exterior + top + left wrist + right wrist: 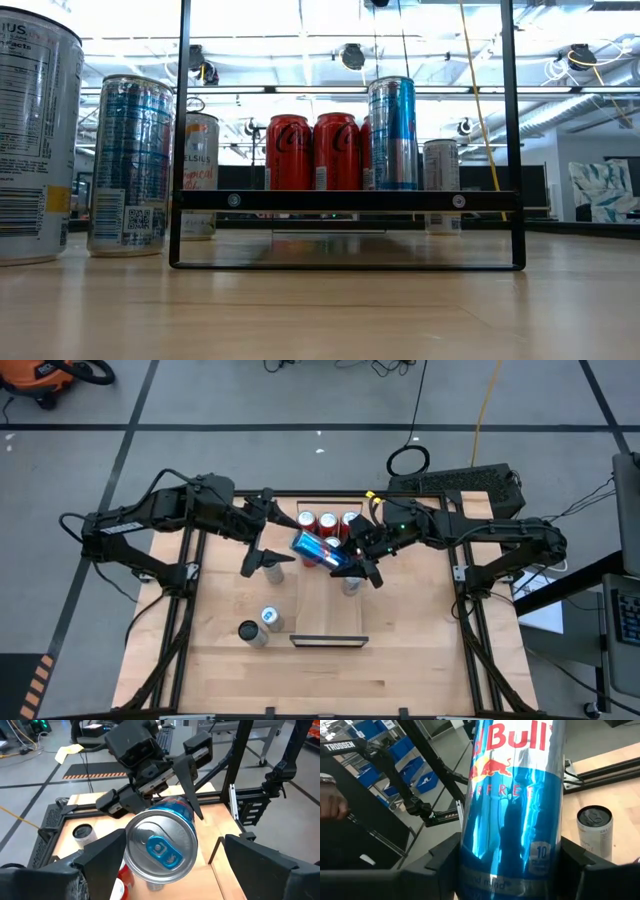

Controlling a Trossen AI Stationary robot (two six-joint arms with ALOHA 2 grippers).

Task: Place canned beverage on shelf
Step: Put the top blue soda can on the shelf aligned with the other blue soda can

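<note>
I have the blue can (318, 549) clamped in the right gripper (345, 560), lying on its side in the air over the far end of the shelf (328, 600), its top end pointing left toward the left gripper (266, 555). The left jaws stand wide apart, one finger on each side of the can's lid (160, 847) without touching it as far as I can tell (the left wrist view looks straight at the pull tab).

Three red cans (326, 522) already stand in a row at the far end of the shelf, so the free board lies on the near side of them. My judgement is that this is a hand-over or a re-orienting step: the can has to end upright before it goes down.

To do it well I would bring the left fingers in squarely around the can's upper body, close them firmly, and only then ease the right jaws off. Then I would tip it upright and lower it just near of the red row, keeping clear of them so none gets knocked over. Two loose cans (260, 626) stand on the table (420, 660) left of the shelf's near end, well out of the way.
</note>
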